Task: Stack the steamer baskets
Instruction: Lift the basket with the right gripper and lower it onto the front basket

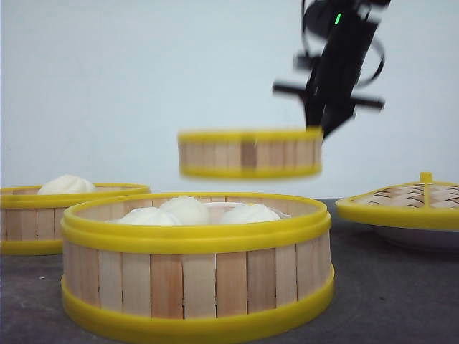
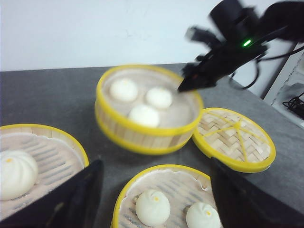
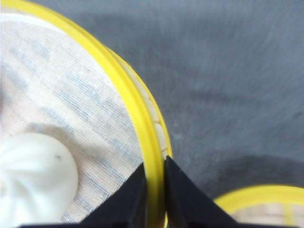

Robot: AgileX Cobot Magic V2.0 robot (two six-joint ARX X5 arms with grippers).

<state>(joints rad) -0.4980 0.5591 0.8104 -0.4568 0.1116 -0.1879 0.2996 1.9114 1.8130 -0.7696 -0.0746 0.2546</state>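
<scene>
1. Right pincer (image 3: pixel 154 190) is clamped on the yellow rim of the lifted steamer basket (image 1: pixel 249 153), one finger inside the wall and one outside, with the rim filling the narrow gap between them.
2. That basket hangs in the air, clear of the desk (image 1: pixel 387 294), above and behind the near basket (image 1: pixel 197 265). I'd say it is held by its edge so the buns (image 2: pixel 142 102) inside ride undisturbed, and kept roughly level in the front view for the same reason; from the left wrist it shows a slight tilt.
3. Near basket sits on the desk at the front, with buns showing above its rim. A third basket (image 1: pixel 68 215) rests at the far left, also with a bun in it. Both are low and open-topped, ready to take another on top.
4. Off to the right lies the woven lid (image 1: pixel 401 204), resting on a white plate (image 1: pixel 419 236), presumably parked there until the stack is finished.
5. Left pincer (image 2: pixel 156 199) hovers over the near basket with its fingers wide apart, gripping nothing.
6. My guess is the carried basket is meant for the top of one of the other two; a one-sided grip on the rim could let it tip, so the rims will need lining up carefully.
</scene>
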